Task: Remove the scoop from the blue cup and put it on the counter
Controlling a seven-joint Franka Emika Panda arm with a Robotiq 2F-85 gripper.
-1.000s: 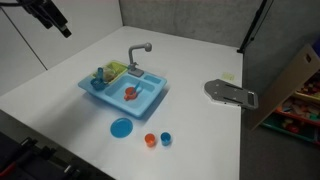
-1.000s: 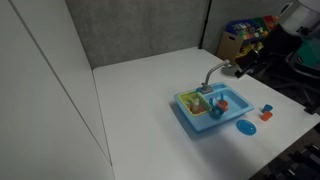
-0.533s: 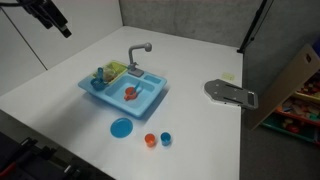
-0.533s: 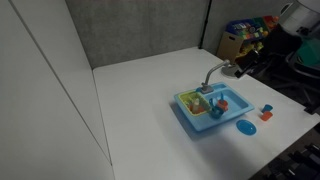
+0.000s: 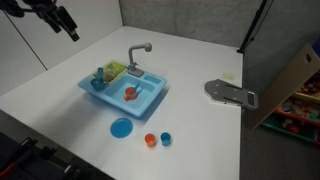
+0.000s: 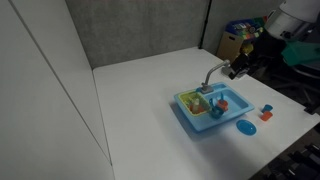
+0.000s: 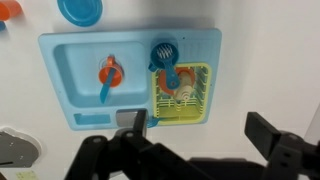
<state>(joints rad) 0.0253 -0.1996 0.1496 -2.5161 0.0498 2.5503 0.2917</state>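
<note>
Blue plate point(image 7: 80, 10) and orange cup point(image 7: 7, 11) partly beyond the wrist view's top edge.

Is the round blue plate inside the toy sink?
No, the blue plate lies on the white counter, beside the sink.

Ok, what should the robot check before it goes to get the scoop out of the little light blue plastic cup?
1. Open gripper: ok, jaws wide apart.
2. Small light blue plastic cup upright in the light blue toy sink: ok.
3. The gripper close above that cup: not ok; in an exterior view it hangs high, off to one side.
4. Which way the scoop handle points: ok, toward the bottom of the wrist view.
5. Bare white counter beside the sink for setting down: ok.
</note>
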